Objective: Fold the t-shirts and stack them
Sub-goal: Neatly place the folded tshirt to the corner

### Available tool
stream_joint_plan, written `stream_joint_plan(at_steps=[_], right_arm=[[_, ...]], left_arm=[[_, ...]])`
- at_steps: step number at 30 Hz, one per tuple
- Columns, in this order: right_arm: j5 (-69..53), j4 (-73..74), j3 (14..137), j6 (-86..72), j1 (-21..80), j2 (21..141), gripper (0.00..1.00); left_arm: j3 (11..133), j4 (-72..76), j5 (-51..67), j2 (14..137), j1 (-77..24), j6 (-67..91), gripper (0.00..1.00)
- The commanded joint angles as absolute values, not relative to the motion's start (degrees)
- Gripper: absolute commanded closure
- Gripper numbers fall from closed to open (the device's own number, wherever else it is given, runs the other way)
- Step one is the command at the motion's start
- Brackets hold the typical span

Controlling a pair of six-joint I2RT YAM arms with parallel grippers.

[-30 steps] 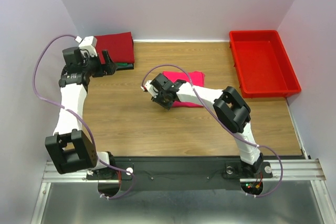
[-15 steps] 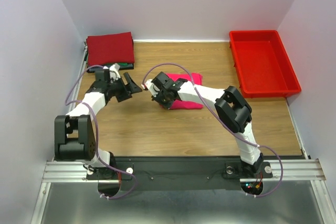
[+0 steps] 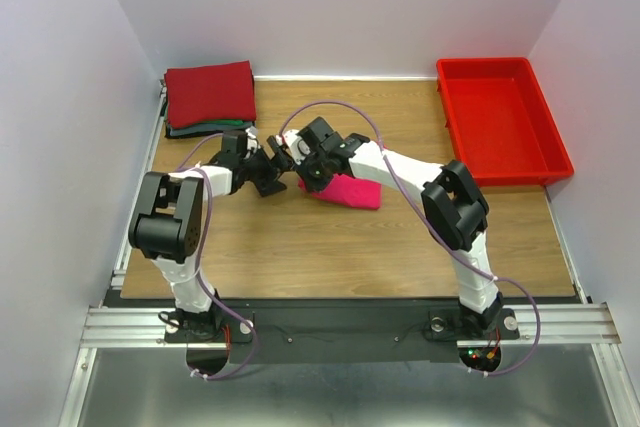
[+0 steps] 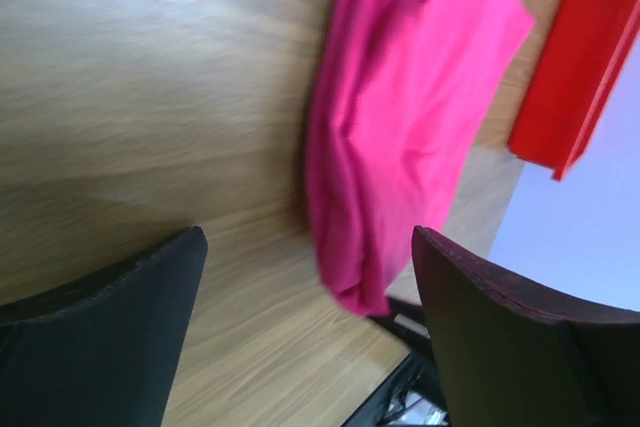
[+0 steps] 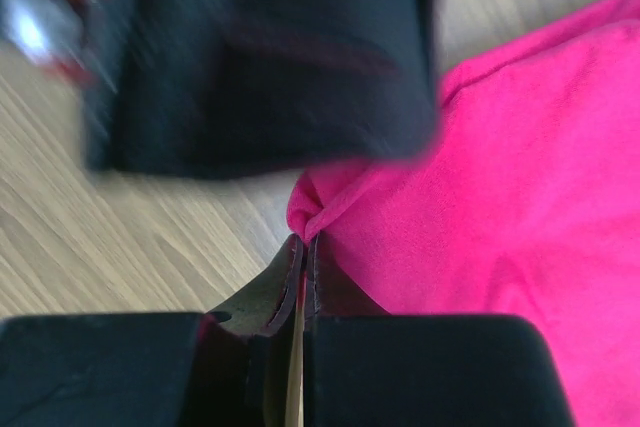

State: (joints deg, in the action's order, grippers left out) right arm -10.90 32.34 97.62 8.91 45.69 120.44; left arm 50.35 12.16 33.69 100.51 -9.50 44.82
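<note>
A folded bright pink t-shirt [image 3: 352, 190] lies mid-table. My right gripper [image 3: 303, 177] is at its left edge, shut on a bunched corner of the pink t-shirt [image 5: 500, 197]; the closed tips of that gripper [image 5: 303, 240] pinch a small fold of cloth. My left gripper [image 3: 279, 169] faces it from the left, open, close to the same edge. In the left wrist view the left gripper [image 4: 308, 242] straddles bare wood just short of the pink t-shirt [image 4: 400, 127], holding nothing. A stack of folded t-shirts sits at the back left, dark red [image 3: 210, 92] on top, green and dark edges [image 3: 215, 128] beneath.
A red plastic bin [image 3: 500, 122] stands at the back right, also seen as the bin [image 4: 590, 57] beyond the shirt in the left wrist view. White walls close the table on three sides. The left gripper's black body [image 5: 270, 57] fills the top of the right wrist view.
My left arm swung from the stack at the back left over to the pink shirt's left edge. My right gripper shut on that edge and nudged it up.
</note>
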Motion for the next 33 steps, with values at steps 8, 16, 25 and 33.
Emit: stream_joint_plan(at_steps=[8, 16, 25, 33], right_arm=[[-14.5, 29.4, 101.6, 6.2, 43.8, 117.4, 0.99], [-16.3, 29.5, 101.8, 4.4, 43.6, 117.1, 0.99], [-15.6, 28.8, 102.3, 2.3, 43.6, 117.5, 1.0], [-17.1, 28.1, 101.6, 2.6, 43.5, 116.8, 0.99]], left_arm=[[53.3, 22.9, 32.6, 105.7, -15.1, 55.8, 0.02], [58.4, 23.4, 30.8, 112.4, -16.0, 58.7, 0.18], [62.1, 23.6, 28.7, 115.2, -17.9, 59.6, 0.33], [64.9, 23.3, 27.2, 117.5, -18.2, 58.3, 0.46]])
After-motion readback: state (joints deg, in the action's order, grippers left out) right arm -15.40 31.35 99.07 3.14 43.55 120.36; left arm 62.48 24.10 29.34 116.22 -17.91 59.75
